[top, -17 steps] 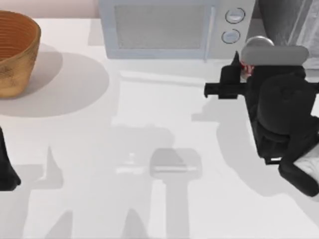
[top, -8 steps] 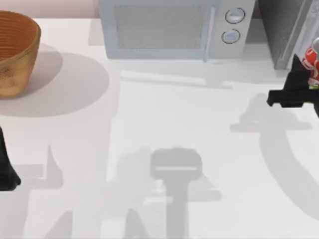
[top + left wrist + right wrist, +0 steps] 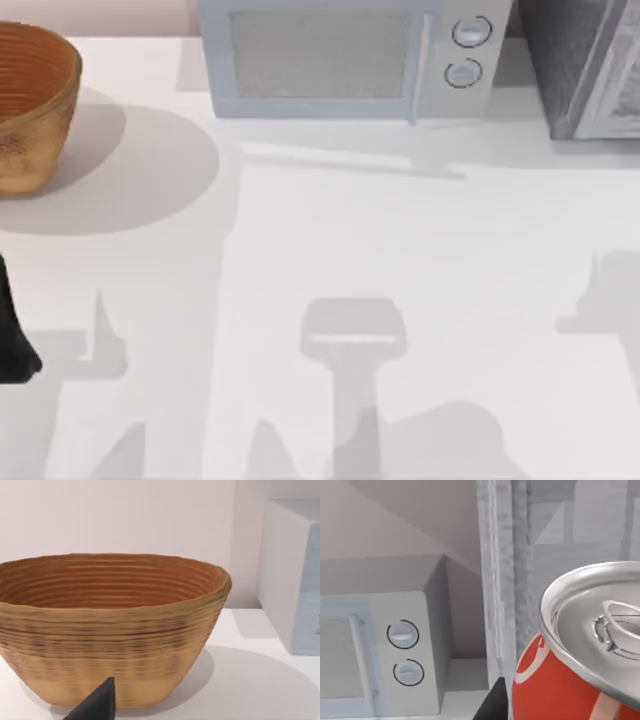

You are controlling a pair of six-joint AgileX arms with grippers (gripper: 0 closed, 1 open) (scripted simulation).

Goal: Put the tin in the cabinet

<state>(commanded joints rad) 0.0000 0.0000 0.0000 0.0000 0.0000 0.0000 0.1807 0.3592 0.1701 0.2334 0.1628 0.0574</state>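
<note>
The tin (image 3: 560, 690), red with white lettering and a silver top, sits very close in the right wrist view. It is held in my right gripper, whose dark finger (image 3: 492, 705) shows beside it. Just behind the tin rises the cabinet's pale door frame (image 3: 502, 580). Seen from above, the cabinet (image 3: 562, 60) is a dark grey speckled box at the table's back right corner. My left arm (image 3: 12, 345) is parked at the table's left edge.
A light grey microwave (image 3: 340, 60) with two round knobs (image 3: 470, 32) stands at the back, left of the cabinet. A woven brown basket (image 3: 30, 100) sits at the back left, in front of the left wrist camera (image 3: 110, 625). Arm shadows fall across the white table (image 3: 330, 250).
My right arm has carried the tin rightward, from in front of the microwave's knobs past the cabinet front and out of the top view. The left arm has not moved.
</note>
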